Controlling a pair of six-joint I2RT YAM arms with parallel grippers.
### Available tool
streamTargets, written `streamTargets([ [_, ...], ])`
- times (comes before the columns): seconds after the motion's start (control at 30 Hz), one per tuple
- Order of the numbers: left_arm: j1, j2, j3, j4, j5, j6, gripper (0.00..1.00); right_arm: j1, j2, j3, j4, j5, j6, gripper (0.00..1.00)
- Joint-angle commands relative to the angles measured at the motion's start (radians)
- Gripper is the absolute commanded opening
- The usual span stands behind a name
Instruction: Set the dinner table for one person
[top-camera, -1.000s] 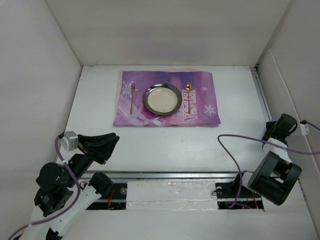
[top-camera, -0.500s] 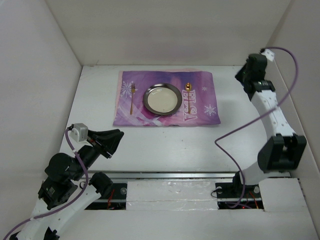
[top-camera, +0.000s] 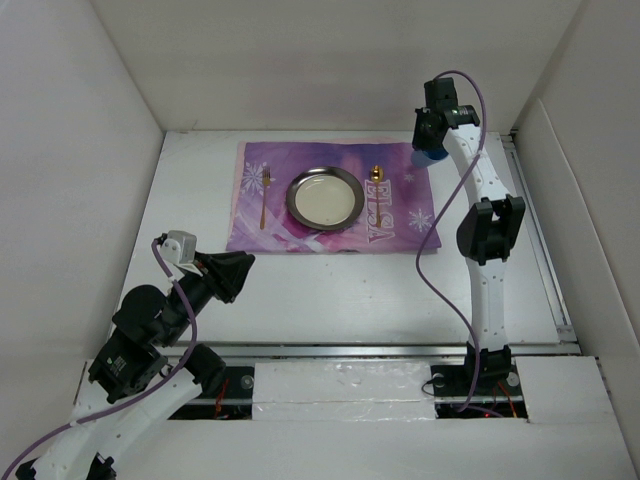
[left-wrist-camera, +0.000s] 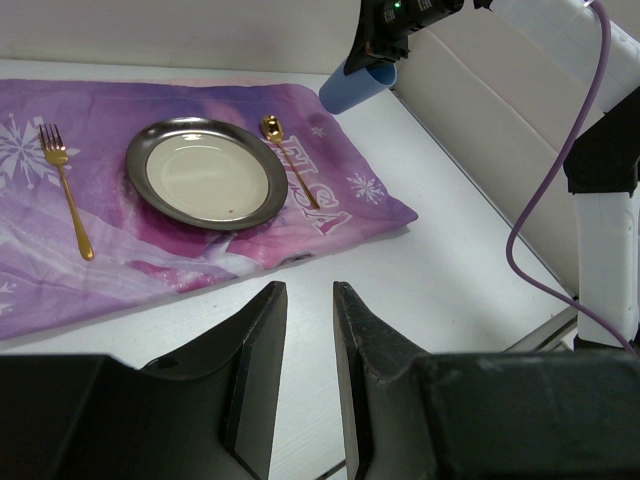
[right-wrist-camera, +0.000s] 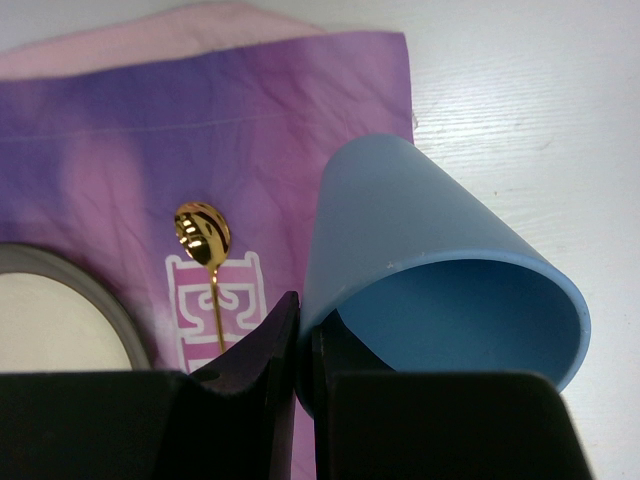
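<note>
Over the dinner table (top-camera: 330, 290), the right gripper (right-wrist-camera: 298, 320) is pinching a blue cup (right-wrist-camera: 430, 220); the left gripper (left-wrist-camera: 308, 295) is hovering slightly parted, empty.

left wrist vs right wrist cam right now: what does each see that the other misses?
Left wrist only: fork, whole plate, right arm, left jaws open and empty. Right wrist only: the blue inside of the cup, right jaws pinching its wall. Both: cup, spoon, placemat, table; the right wrist catches only the plate's edge.
</note>
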Motion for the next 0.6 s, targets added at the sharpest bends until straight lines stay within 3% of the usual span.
streamTargets([
  [0.0, 0.003, 0.031, 0.003, 0.027, -0.025, -0.008, 0.22, -0.005, 0.030, 0.113, -0.076, -0.085, -0.052, 0.00],
  [0.57, 0.003, 0.091, 0.009, 0.016, -0.080, -0.019, 0.22, -0.016, 0.157, 0.193, 0.041, -0.211, -0.012, 0.00],
])
